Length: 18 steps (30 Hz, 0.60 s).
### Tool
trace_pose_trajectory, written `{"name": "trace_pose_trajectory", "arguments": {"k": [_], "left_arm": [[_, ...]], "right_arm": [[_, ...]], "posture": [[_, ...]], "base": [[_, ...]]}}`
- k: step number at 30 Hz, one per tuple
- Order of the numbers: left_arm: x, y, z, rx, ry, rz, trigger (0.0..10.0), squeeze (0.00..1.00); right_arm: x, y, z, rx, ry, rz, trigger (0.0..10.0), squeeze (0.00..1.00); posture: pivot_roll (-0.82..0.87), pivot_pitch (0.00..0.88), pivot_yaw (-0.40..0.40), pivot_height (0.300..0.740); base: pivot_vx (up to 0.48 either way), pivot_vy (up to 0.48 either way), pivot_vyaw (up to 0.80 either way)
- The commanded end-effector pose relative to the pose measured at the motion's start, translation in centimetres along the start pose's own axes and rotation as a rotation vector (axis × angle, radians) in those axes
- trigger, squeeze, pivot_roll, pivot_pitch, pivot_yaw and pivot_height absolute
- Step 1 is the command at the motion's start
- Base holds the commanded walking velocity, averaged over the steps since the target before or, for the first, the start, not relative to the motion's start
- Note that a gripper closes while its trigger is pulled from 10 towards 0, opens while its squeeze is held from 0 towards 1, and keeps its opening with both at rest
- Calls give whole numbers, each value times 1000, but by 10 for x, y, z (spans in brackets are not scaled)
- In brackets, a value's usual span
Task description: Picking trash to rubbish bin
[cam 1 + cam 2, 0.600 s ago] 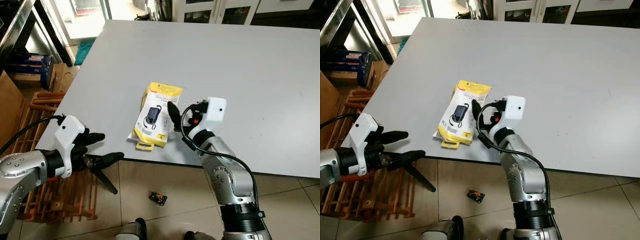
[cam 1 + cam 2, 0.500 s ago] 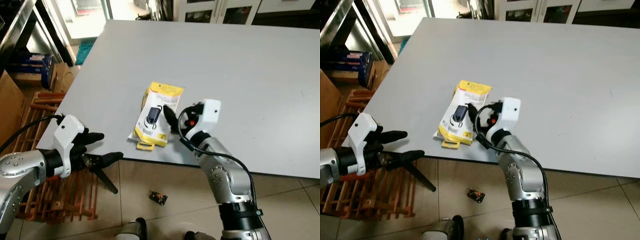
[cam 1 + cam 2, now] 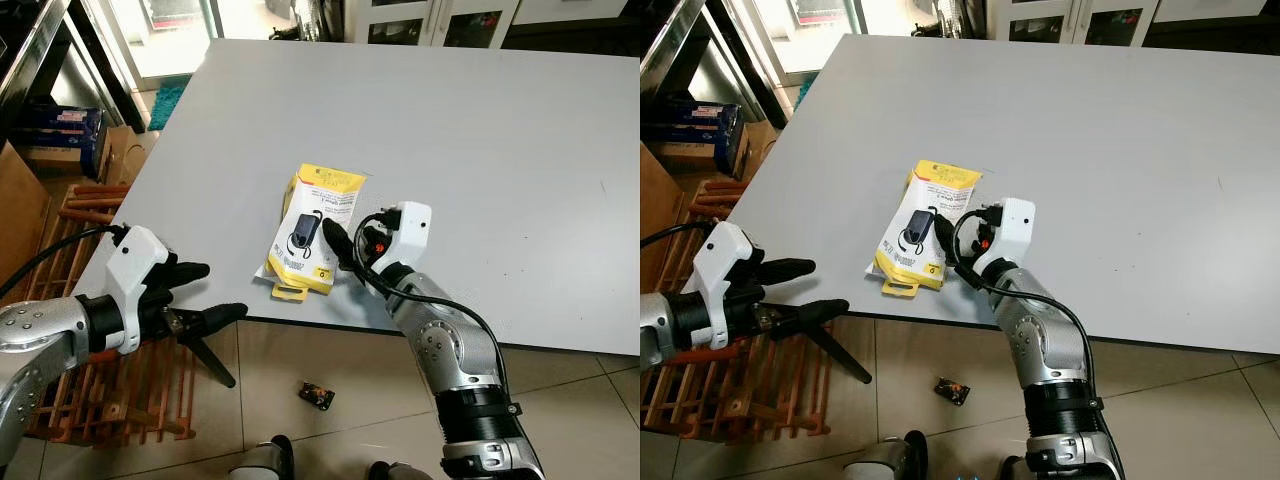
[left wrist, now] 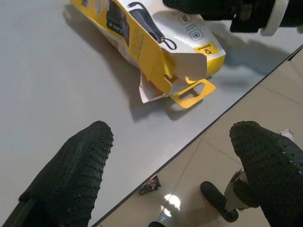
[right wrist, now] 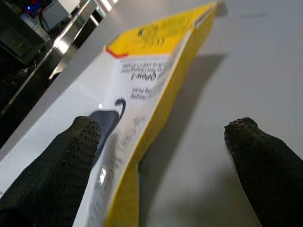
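Gray tabletop (image 3: 500, 130) fills most of what we see, with a tiled floor (image 3: 320, 370) below its near edge.

Our right gripper (image 5: 161, 156) is low over the table with its two black fingers (image 5: 57, 161) spread wide apart. One finger sits over the top of the yellow box (image 3: 310, 232) and the other is out on the bare table beside it. Nothing is pinched yet. The box lies flat near the table's front edge, and its little yellow hang tab (image 4: 191, 92) sticks out toward that edge.

Our left gripper (image 4: 170, 156) is over the table's front edge, near the left corner, with its fingers wide apart too and nothing in them.

What could go wrong? We think the box is wide and flat, so the fingers may slide over it and not grab it. A push could scoot the box off the edge and onto the floor. The end flap (image 4: 151, 92) looks open, so a squeeze might crush the box or let it slip out.

On the box we can make out a picture of a dark gadget with a cord. Some small print is there, but we cannot read it. No rubbish bin can be told apart here. A small scrap (image 3: 315, 396) lies on the floor under the table.
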<state>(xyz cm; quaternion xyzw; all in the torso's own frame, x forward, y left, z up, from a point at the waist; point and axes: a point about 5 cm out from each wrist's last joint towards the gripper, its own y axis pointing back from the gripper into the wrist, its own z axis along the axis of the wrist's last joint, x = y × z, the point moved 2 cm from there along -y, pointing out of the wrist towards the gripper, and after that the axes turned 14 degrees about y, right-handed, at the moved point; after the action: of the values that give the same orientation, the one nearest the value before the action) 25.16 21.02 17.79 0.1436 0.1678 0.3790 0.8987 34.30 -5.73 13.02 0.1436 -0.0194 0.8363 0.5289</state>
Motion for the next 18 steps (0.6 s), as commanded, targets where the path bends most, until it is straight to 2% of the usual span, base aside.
{"name": "trace_pose_trajectory", "arguments": {"k": [1,6,18], "left_arm": [[-1,6,0,9,-9,-3,10000,0],[-3,5,-1,9,-3,-1,10000,0],[-4,5,-3,8,-1,4,10000,0]], "right_arm": [[1,-3,-7,39,-31,23,10000,0],[-1,-10,-16,82,-77,32,10000,0],[4,-23,-18,120,-126,91,10000,0]], "posture": [[209,192,41,740],[211,192,39,740],[225,195,30,740]], "base": [[0,0,0],[0,0,0],[0,0,0]]}}
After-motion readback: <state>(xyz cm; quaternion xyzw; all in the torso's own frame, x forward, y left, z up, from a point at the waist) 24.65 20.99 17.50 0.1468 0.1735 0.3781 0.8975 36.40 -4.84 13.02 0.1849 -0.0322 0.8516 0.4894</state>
